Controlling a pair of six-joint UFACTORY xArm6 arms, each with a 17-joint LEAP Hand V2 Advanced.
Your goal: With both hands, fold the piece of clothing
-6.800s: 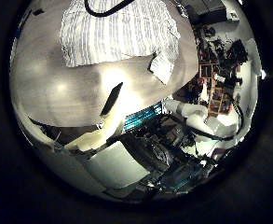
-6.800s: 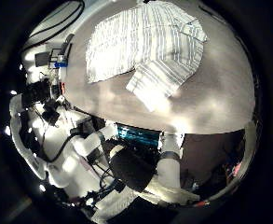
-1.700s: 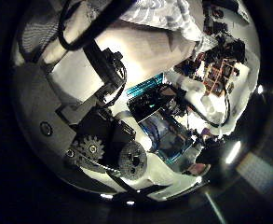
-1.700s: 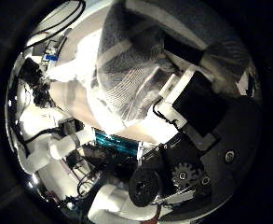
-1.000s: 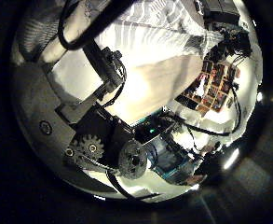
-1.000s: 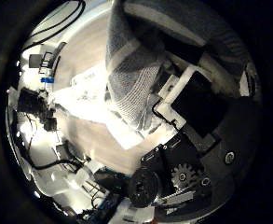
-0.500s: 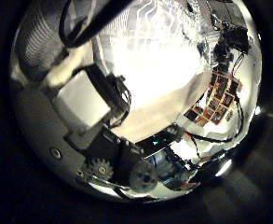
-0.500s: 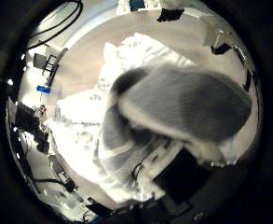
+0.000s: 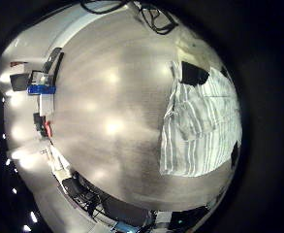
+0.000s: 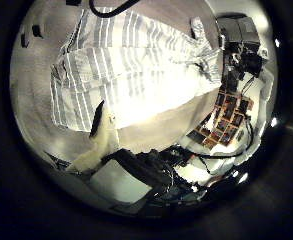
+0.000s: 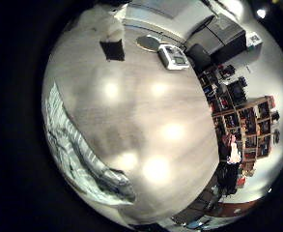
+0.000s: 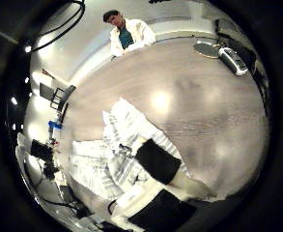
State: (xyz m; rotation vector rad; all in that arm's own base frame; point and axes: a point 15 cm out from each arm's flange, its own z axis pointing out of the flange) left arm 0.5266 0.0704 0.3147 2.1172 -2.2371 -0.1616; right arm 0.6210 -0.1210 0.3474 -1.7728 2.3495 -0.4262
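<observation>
Striped, collared cloth shirt (image 10: 136, 70) lying flat on the broad, smooth-grained tabletop (image 9: 103, 126), close along one edge and well apart from the small clutter at the far corners. Seen from the left little-finger camera as a compact, roughly oblong bundle, long side parallel to that edge, so by the look of it partly folded already, with a loose end trailing toward one corner of the table.

Left hand (image 10: 99, 135) up off the cloth: one pale finger showing, straight and relaxed, pointing across the shirt's nearest border, nothing caught in it. Fingers spread loose rather than curled, no grasp. Right hand (image 12: 160, 161) also above the shirt, a dark fingertip and pale finger body hanging over the striped folds; looks extended and empty, though contact with the fabric impossible to rule out from this angle.

Judging by that: between folds, both palms lifted clear, garment at rest. Next move likely a fresh descent onto the bundle, each hand pinching a matching corner on the same short end, then carrying it over to the opposite end. Calls for level, even travel, otherwise layers slide and the stripes skew.
</observation>
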